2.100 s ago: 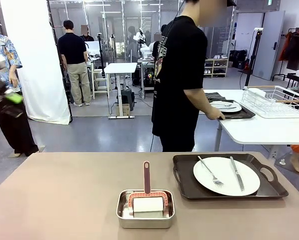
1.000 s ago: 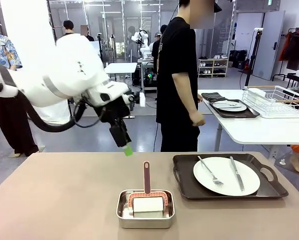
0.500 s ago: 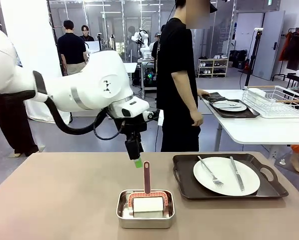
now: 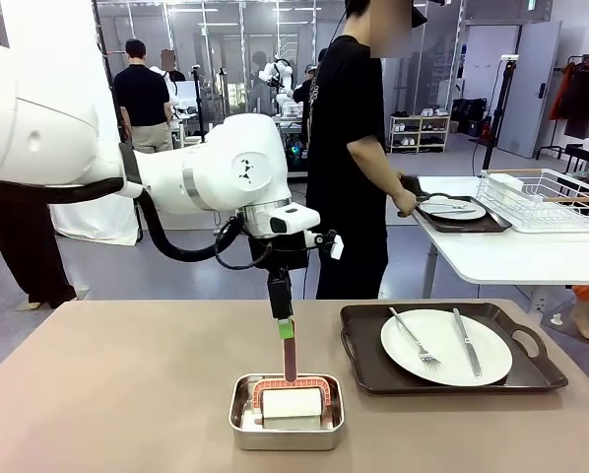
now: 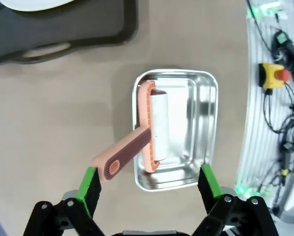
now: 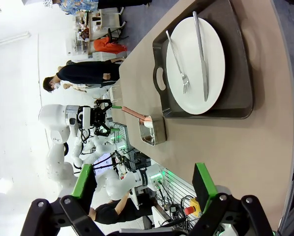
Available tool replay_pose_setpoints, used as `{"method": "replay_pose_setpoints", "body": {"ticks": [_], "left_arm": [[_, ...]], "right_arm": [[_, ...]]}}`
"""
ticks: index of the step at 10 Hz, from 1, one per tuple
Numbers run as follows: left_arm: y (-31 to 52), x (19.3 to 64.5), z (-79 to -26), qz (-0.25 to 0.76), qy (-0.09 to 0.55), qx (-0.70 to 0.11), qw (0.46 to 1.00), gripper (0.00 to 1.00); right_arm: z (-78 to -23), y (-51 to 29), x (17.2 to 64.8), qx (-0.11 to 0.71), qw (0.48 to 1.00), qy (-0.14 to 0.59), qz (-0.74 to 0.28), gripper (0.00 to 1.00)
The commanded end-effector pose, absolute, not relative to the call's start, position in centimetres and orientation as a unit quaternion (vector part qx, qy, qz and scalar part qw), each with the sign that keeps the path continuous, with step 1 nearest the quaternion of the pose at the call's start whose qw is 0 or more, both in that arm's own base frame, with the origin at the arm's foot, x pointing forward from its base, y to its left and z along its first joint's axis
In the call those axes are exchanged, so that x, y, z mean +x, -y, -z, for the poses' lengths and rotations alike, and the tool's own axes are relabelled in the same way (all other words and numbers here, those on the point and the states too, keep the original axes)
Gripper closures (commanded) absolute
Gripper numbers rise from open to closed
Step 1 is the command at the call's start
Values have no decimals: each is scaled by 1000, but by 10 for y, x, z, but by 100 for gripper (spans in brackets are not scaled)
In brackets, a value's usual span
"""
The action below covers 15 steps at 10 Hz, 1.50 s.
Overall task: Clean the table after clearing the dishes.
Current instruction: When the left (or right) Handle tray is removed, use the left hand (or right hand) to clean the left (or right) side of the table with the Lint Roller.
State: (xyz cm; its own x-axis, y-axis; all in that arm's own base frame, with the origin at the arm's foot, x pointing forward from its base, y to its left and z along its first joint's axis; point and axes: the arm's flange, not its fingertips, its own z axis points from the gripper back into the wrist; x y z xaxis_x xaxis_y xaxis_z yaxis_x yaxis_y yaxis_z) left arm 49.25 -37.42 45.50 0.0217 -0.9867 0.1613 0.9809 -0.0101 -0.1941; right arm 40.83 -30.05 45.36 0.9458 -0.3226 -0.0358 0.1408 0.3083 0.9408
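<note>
1. Table (image 4: 127,394) is showing plain taupe-brown.
2. Tray (image 4: 363,376) is looking dark brown, plate (image 4: 442,365) plain white.
3. Roller (image 4: 290,357) is showing salmon-pink handle, white roll; pan (image 4: 243,430) is shining silver.
4. Left gripper (image 4: 285,328) is showing black, pads (image 5: 89,184) green.

You are looking at no readable text here: no label, brand, number or sign is showing clearly enough.

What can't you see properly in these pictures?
- Front view: whether the left hand touches the roller handle; it is seen edge-on.
- Left wrist view: the near plate, cut off by the top edge.
- Front view: the cutlery on the far plate, too small to tell.
</note>
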Motion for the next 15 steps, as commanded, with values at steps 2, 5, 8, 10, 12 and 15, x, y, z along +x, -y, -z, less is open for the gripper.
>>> {"method": "replay_pose_setpoints", "body": {"ticks": [2,5,8,10,12,15], "left_arm": [[384,513,-457,709,-47,-139,690,0],[395,516,-445,709,-33,-149,689,0],[399,533,-451,705,-26,-125,697,0],[392,547,-435,699,-55,-103,705,0],[379,560,-427,679,-63,-94,726,0],[393,578,-417,677,-97,-127,719,0]], "right_arm": [[-457,299,407,571,805,82,142,0],[-457,299,407,571,805,82,142,0],[-457,299,407,571,805,82,142,0],[-457,299,407,571,805,82,142,0],[-457,299,407,571,805,82,142,0],[-457,299,407,571,805,82,142,0]]}}
